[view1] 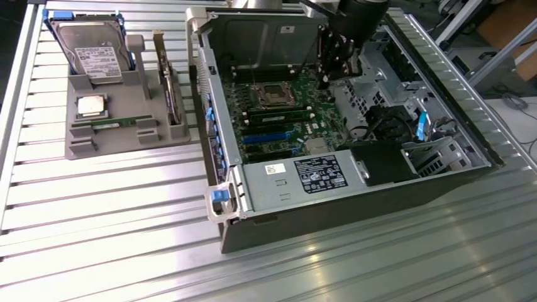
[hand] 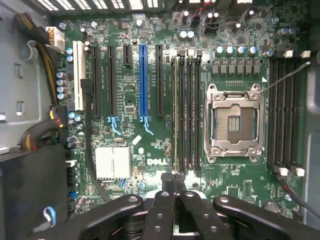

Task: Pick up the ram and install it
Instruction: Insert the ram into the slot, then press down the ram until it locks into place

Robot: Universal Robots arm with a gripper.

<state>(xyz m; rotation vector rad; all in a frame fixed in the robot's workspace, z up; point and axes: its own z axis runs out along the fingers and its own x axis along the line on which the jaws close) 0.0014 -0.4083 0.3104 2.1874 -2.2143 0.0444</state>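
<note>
Pincer (hand: 174,182) pressed together above the motherboard (hand: 150,100), one ram (view1: 126,122) lying in the grey tray (view1: 100,143).

Exterior view: ribbed metal bench (view1: 109,220) carrying tray at left, open computer case (view1: 336,207) at right; arm (view1: 356,25) reaching in at the far side; floor cables far right. Wrist view: shut fingertips (hand: 165,181) at the memory slots' (hand: 185,115) near end, beside the empty CPU socket (hand: 234,122).
</note>
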